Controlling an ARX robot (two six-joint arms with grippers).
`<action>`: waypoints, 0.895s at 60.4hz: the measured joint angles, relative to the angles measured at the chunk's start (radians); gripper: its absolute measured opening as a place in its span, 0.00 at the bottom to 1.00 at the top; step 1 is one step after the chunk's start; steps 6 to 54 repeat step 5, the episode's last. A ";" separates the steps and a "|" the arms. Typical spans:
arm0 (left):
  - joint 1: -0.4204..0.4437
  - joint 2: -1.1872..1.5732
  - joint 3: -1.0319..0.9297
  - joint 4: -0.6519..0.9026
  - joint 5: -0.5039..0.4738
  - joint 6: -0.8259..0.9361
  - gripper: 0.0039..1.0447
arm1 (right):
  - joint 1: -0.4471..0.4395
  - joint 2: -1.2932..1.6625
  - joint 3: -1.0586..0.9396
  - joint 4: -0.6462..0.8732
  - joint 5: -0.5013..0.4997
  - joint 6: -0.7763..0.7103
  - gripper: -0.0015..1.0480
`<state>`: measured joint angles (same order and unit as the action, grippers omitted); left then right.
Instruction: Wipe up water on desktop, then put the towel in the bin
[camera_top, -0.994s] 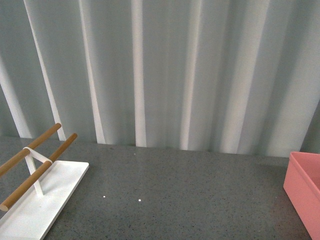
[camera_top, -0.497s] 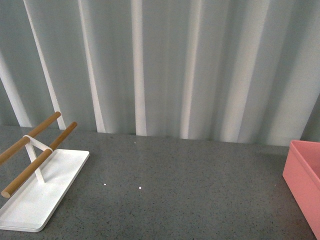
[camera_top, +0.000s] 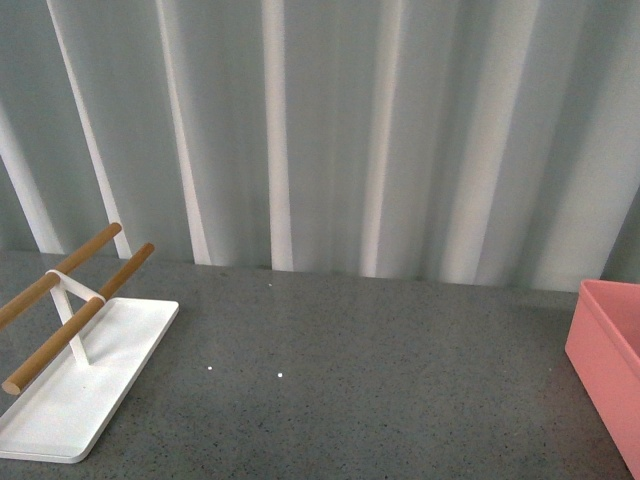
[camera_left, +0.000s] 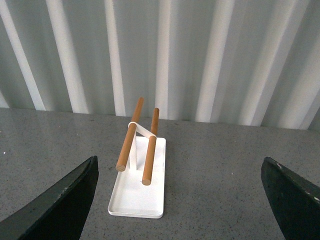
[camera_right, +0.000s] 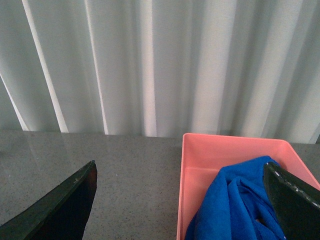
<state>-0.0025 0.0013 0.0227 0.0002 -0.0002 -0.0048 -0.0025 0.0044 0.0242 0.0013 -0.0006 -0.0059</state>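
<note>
Currently towel (camera_right: 235, 205) sits bunched inside the bin (camera_right: 190, 165), both grippers clear of it with fingers apart.
Left gripper (camera_left: 182, 200) hangs over the desktop (camera_top: 400, 370), fingers spread wide and holding nothing, facing the white tray (camera_left: 137, 197) with its two wooden rods (camera_left: 129, 135). Right gripper (camera_right: 180, 200) is likewise spread and holding nothing, looking at the bin. Front view: tray at left, bin at right edge, well apart; no arms in that view.

One towel (camera_right: 235, 205) (one bin (camera_right: 200, 160))
</note>
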 joint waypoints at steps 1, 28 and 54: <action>0.000 0.000 0.000 0.000 0.000 0.000 0.94 | 0.000 0.000 0.000 0.000 0.000 0.000 0.93; 0.000 0.000 0.000 0.000 0.000 0.000 0.94 | 0.000 0.000 0.000 0.000 0.000 0.000 0.93; 0.000 0.000 0.000 0.000 0.000 0.000 0.94 | 0.000 0.000 0.000 0.000 0.000 0.000 0.93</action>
